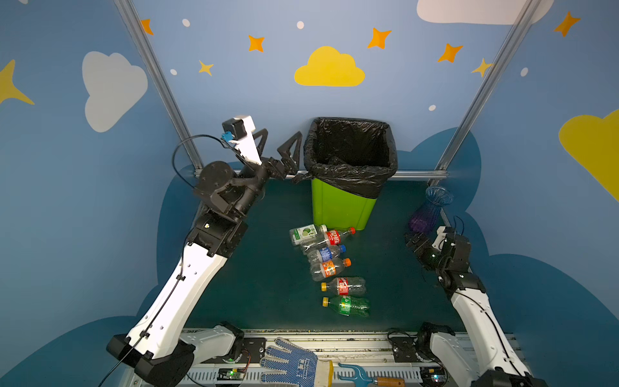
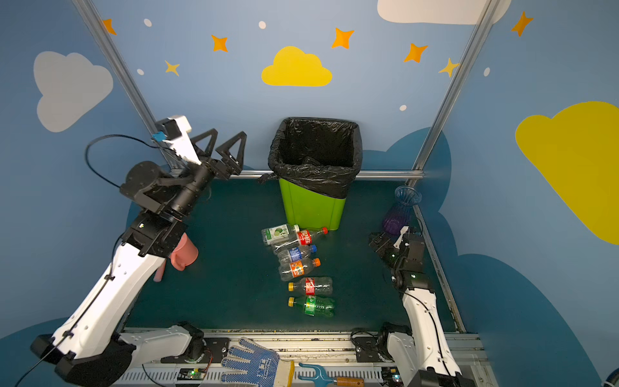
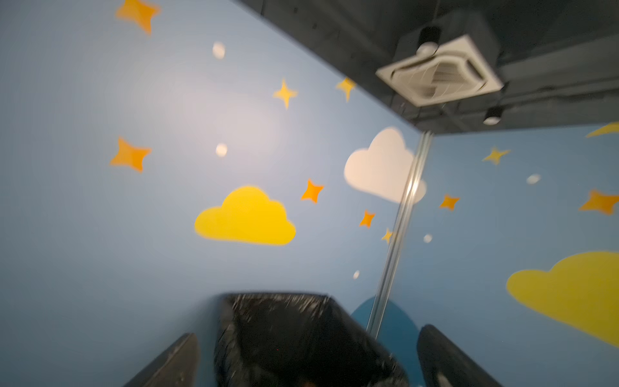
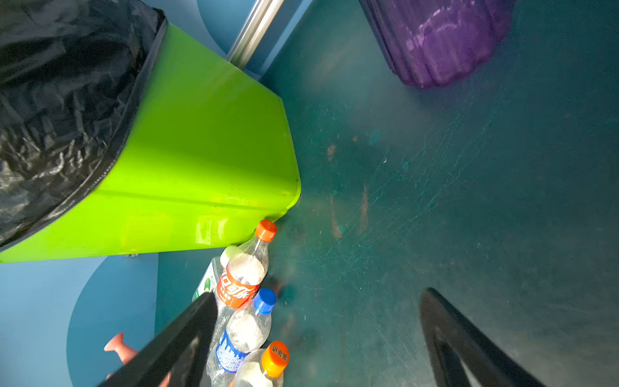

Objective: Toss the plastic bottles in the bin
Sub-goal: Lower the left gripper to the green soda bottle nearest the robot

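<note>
The lime-green bin [image 1: 341,207] [image 2: 311,207] with its black bag stands at the back middle. Several plastic bottles lie in a row in front of it, from a green-and-white labelled one [image 1: 306,233] down to a green one [image 1: 346,305] [image 2: 315,305]. My left gripper [image 1: 282,134] [image 2: 229,134] is raised just left of the bin's rim, open and empty. In the blurred left wrist view the bag-lined bin mouth [image 3: 284,335] shows between its fingers [image 3: 174,362]. My right gripper [image 1: 415,241] [image 4: 318,293] hovers low and open, right of the bottles, near the blue-purple vase.
A blue-purple ribbed vase [image 1: 430,209] [image 4: 442,43] stands at the back right, close to my right gripper. A pink watering can [image 2: 182,254] sits under my left arm. A blue-dotted glove [image 1: 291,363] and a small blue rake [image 1: 355,372] lie on the front rail.
</note>
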Controlling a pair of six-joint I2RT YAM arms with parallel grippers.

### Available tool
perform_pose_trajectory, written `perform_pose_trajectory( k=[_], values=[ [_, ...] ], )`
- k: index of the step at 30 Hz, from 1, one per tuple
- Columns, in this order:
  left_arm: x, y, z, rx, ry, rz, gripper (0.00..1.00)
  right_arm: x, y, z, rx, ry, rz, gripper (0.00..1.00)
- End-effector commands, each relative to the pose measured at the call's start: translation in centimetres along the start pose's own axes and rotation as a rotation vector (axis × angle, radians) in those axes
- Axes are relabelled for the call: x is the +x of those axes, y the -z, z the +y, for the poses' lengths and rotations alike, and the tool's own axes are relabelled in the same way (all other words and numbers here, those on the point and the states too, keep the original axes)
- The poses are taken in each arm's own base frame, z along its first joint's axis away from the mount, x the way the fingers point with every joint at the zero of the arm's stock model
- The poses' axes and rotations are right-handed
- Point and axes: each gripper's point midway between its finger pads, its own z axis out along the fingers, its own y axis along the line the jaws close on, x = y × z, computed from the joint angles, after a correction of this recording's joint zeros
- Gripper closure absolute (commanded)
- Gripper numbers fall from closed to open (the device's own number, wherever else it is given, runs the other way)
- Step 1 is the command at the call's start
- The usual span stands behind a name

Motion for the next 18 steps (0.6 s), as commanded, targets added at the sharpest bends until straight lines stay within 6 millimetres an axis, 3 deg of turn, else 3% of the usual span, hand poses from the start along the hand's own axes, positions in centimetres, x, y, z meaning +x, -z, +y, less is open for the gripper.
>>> perform_pose_trajectory(
  k=[1, 5, 11, 18],
  values=[
    [10.9, 0.2, 4.5, -0.127, -0.014, 0.275, 0.00, -1.0, 0.4, 1.6, -0.048, 0.008, -0.019, 0.07],
    [18.0, 3.1, 3.3, -0.050, -0.083, 0.494, 0.00, -0.9, 0.1, 1.0, -0.030, -0.015, -0.026, 0.07],
    [27.2, 7.2, -1.6, 0.114, -0.260, 0.766, 0.00, -1.0, -0.3, 0.6, -0.016, -0.045, -0.033, 0.07],
    [34.1, 11.5, -7.9, 0.354, -0.385, 0.942, 0.00, -0.9, -0.4, -0.2, 0.018, -0.049, -0.029, 0.07]
  ],
)
